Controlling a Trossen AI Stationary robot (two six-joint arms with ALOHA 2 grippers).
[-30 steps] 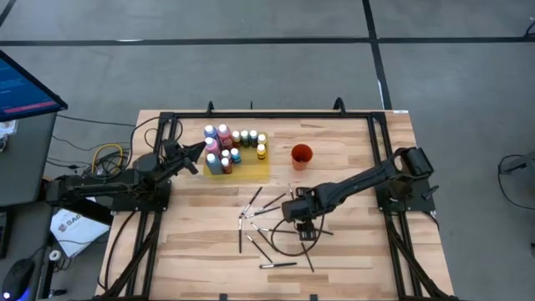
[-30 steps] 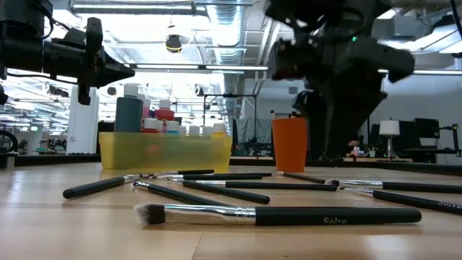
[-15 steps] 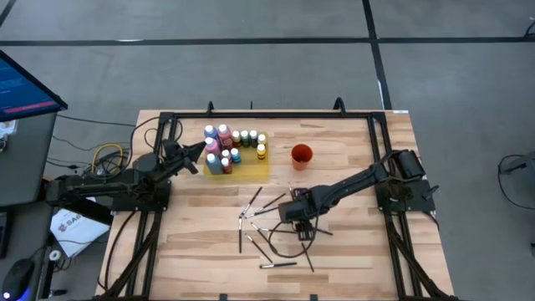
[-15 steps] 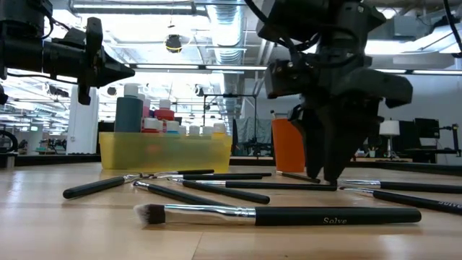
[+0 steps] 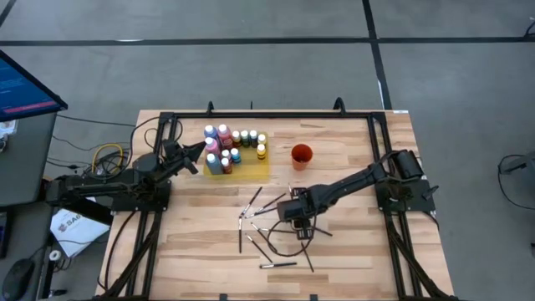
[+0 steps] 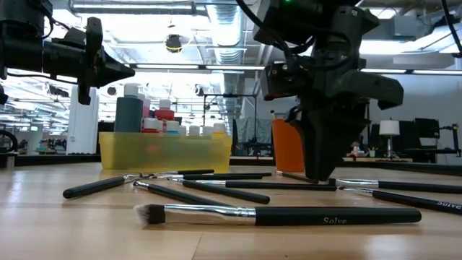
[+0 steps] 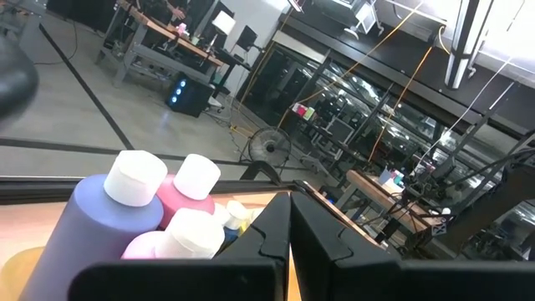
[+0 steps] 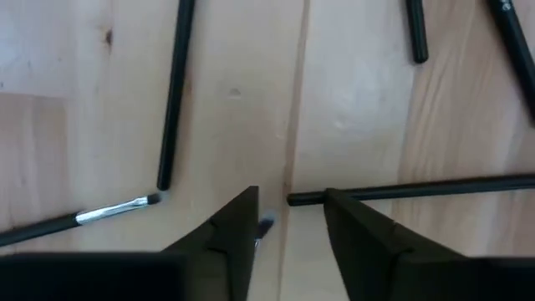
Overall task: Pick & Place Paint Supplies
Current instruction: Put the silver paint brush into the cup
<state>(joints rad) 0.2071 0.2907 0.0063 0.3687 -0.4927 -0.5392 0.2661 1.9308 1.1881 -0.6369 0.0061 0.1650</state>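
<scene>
Several paint bottles [image 5: 226, 146] with pale caps stand in a yellow bin [image 5: 252, 168] near the table's far side. Thin dark brushes [image 5: 267, 226] lie scattered on the wood at mid-table. My right gripper [image 5: 293, 214] points straight down among them, open, with its fingertips at table level [image 6: 317, 173]. In the right wrist view the handle end of one brush [image 8: 435, 188] lies in the gap between the fingers [image 8: 290, 194], and its shaft runs past one fingertip. My left gripper [image 5: 201, 152] hovers shut [image 7: 290, 242] left of the bottles [image 7: 138, 201]. My right gripper comes from above, fingertips down at the table beside the brush's handle end [image 8: 294, 199]. Whether a fingertip [image 8: 334, 201] touches the brush, I cannot tell. The brush lies flat on the wood.
An orange-red cup [image 5: 301, 154] stands right of the bin, behind the right gripper in the low view [image 6: 289, 144]. A large brush [image 6: 289, 214] lies nearest the table's near edge. A black frame [image 5: 267, 114] runs along the table's far edge and both sides.
My right gripper has come down from above the brushes until its fingertips reach the table. The brushes and bottles lie as before.
</scene>
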